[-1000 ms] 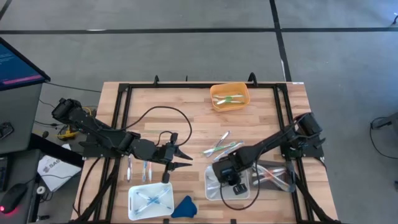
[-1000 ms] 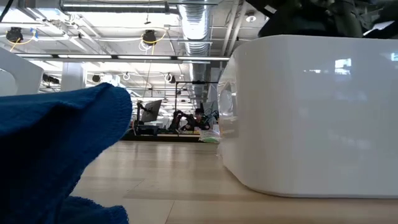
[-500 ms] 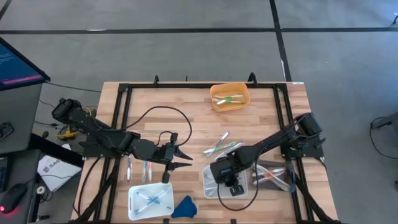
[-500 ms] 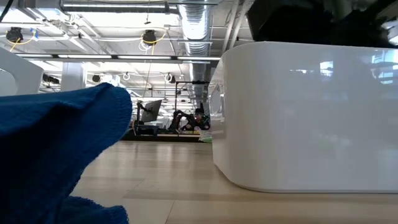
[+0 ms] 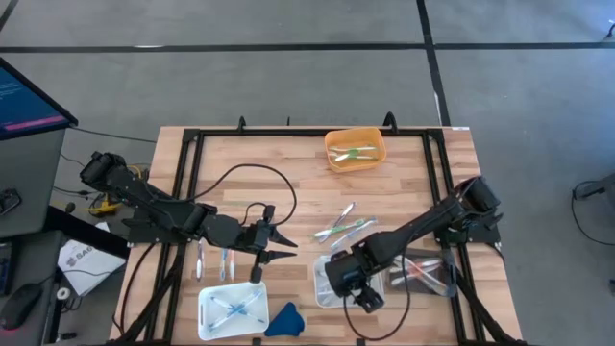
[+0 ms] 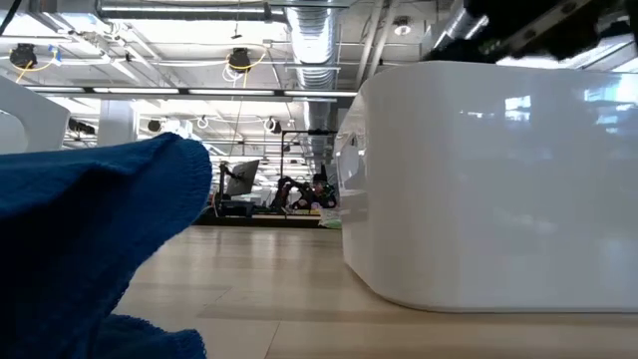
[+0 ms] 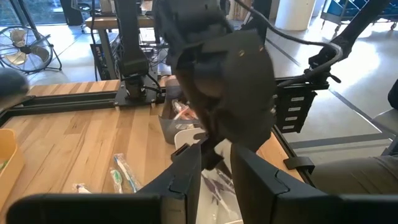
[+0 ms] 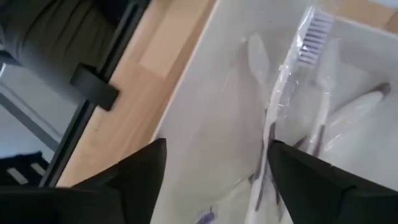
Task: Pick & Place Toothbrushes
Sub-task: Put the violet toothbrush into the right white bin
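Right Jaws Opened Over Tray

Since a second ago, the right gripper [image 5: 368, 300] is being spread wide above wrapped toothbrushes [image 8: 283, 118] lying in the white tray [image 5: 325, 290]. Left gripper [image 5: 291, 249] is being held partly closed, empty, above the counter [image 5: 288, 159].

Thin white plastic toothbrushes [image 5: 341, 224] are lying scattered mid-worktop; two are crossing in the white tray [image 5: 231, 309], others resting in the orange bin [image 5: 355, 152], wrapped ones [image 8: 292, 93] filling a white tray.

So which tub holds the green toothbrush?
On the wooden table, look to the far edge, between the two black arms. The small orange plastic tub sits there alone; the other containers are white or dark grey, and it holds a green-accented toothbrush.
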